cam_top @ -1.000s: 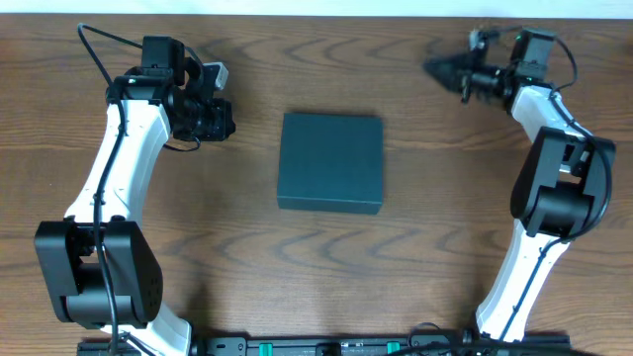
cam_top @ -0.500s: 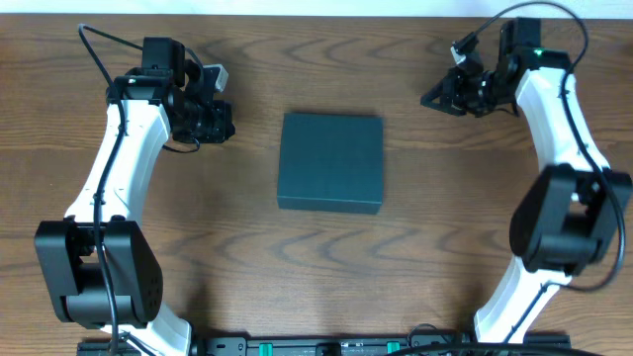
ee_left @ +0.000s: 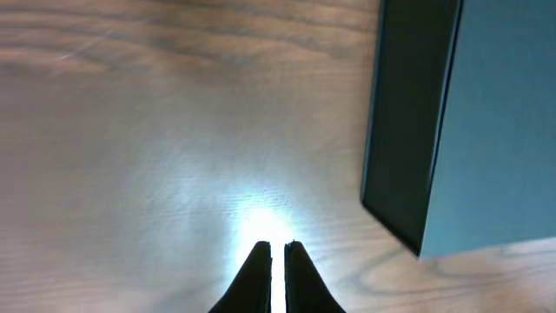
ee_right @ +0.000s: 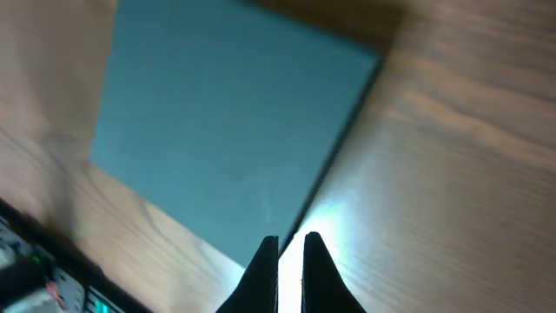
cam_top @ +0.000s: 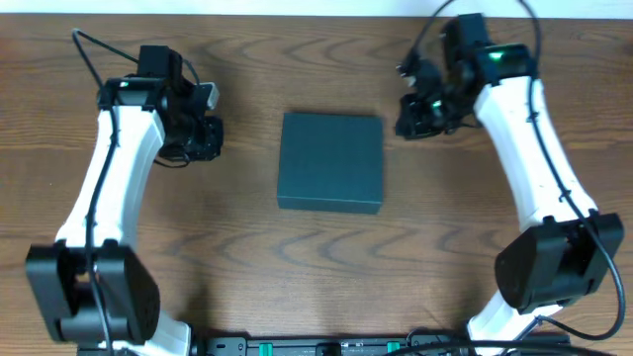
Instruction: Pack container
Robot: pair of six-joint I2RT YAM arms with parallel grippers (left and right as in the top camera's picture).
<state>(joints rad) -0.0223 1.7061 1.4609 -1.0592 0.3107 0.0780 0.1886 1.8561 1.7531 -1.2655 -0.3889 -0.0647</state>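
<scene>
The container (cam_top: 330, 161) is a dark teal square box lying shut and flat in the middle of the wooden table. My left gripper (cam_top: 211, 138) hovers to its left, apart from it, jaws shut and empty. In the left wrist view the fingertips (ee_left: 278, 246) point at bare wood, with the container's (ee_left: 486, 130) side wall at the right. My right gripper (cam_top: 406, 126) hangs just off the box's far right corner, shut on nothing. In the right wrist view its tips (ee_right: 289, 237) sit over the right edge of the container (ee_right: 226, 130).
The brown wood table (cam_top: 227, 247) surrounds the box on all sides. A black rail with connectors (cam_top: 326, 346) runs along the near edge, also seen as the rail (ee_right: 43, 278) in the right wrist view. Both white arms rise from the near corners.
My right arm has swung in from the far right corner toward the container's far right corner. My left gripper has shifted slightly left and nearer. The container has not moved.
</scene>
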